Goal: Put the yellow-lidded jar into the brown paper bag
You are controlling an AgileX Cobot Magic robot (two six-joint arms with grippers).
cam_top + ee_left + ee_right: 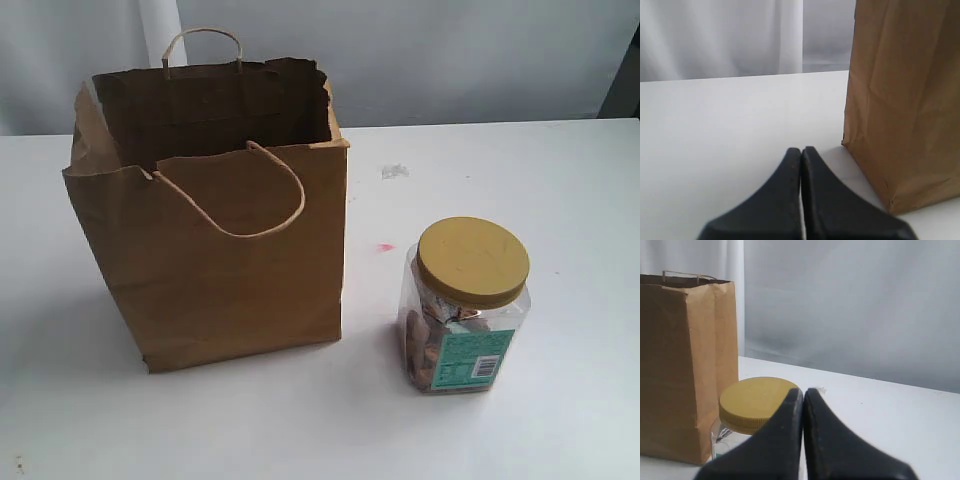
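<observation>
Yellow-lidded jar stands upright, capped, right of open brown bag.

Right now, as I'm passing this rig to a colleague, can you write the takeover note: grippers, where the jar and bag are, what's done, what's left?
Left gripper: shut, empty, raised well above table height, back from the brown paper bag.
Right gripper: shut, empty, raised well above table height, back from the yellow-lidded jar.
Jar: upright on the table, lid on, right of the bag in the exterior view, not touching it.
Bag: standing, top open.
Done: nothing; the jar is ungrasped.
Left: open a gripper, grasp the jar, lift it over the bag's rim, lower it in.
</observation>
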